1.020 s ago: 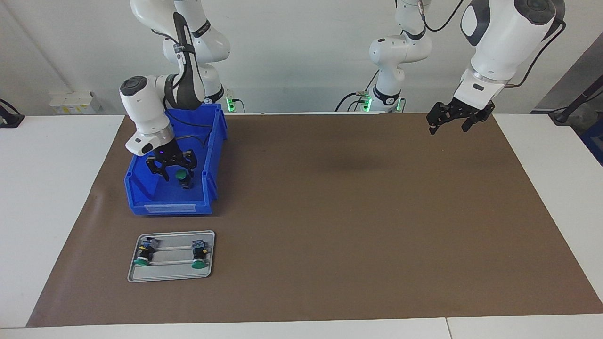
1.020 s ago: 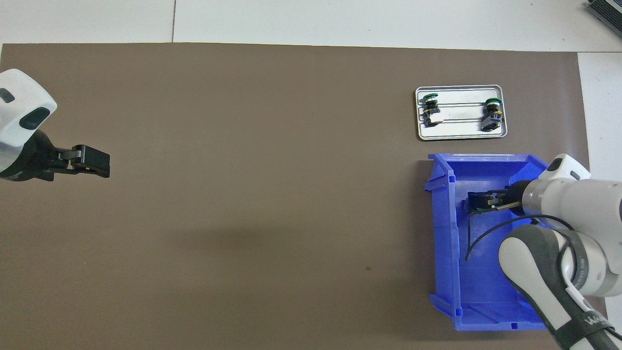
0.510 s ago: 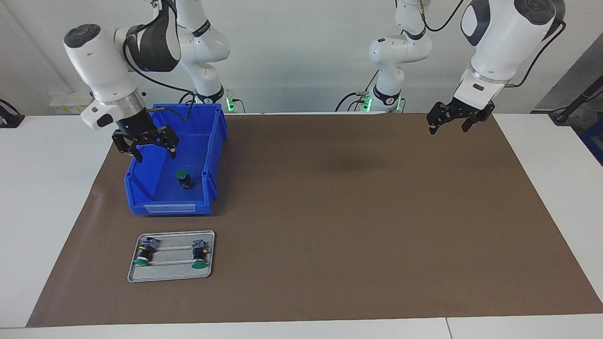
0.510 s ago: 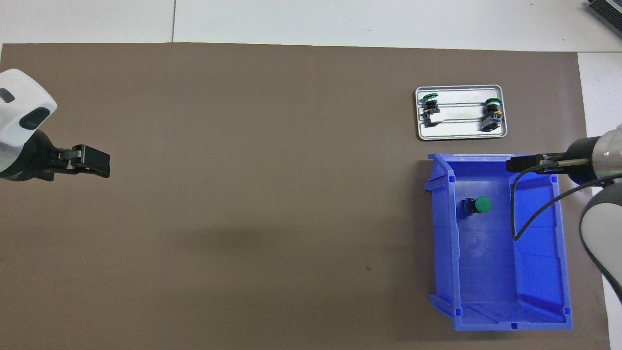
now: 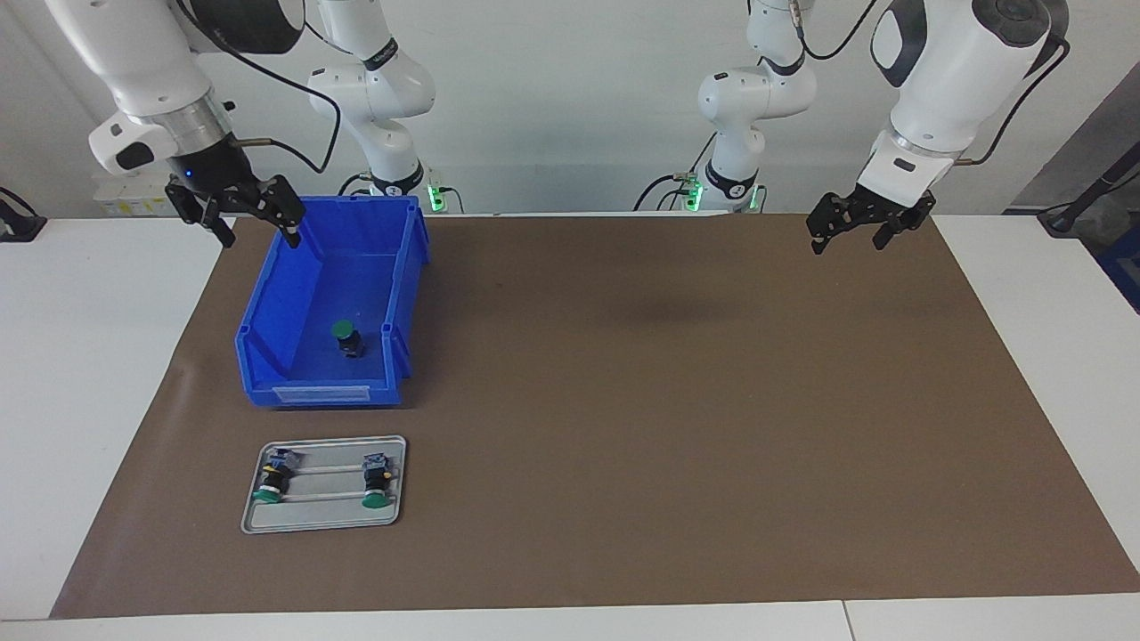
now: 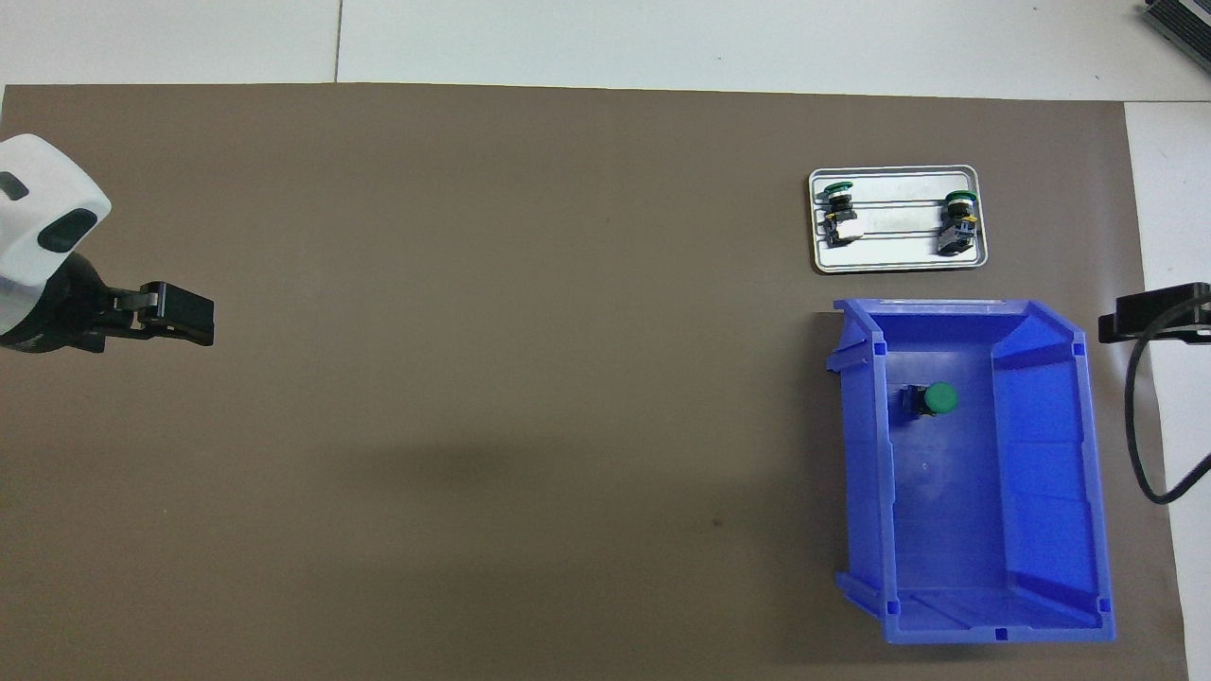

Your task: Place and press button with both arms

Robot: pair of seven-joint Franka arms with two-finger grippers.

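the right gripper [image 5: 239, 218] hangs in the air with fingers spread and nothing in it, over the mat's edge beside the blue bin [image 5: 267, 374], at the right arm's end of the table. the left gripper [image 5: 859, 224] waits over the mat [image 5: 677, 409] at the left arm's end, fingers apart and empty. the button [image 5: 346, 337] sits in the bin, apparently upright with its green cap up. farther from the robots, a metal tray [image 5: 399, 481] holds two more buttons [image 5: 272, 482] [image 5: 378, 481] lying on their sides.
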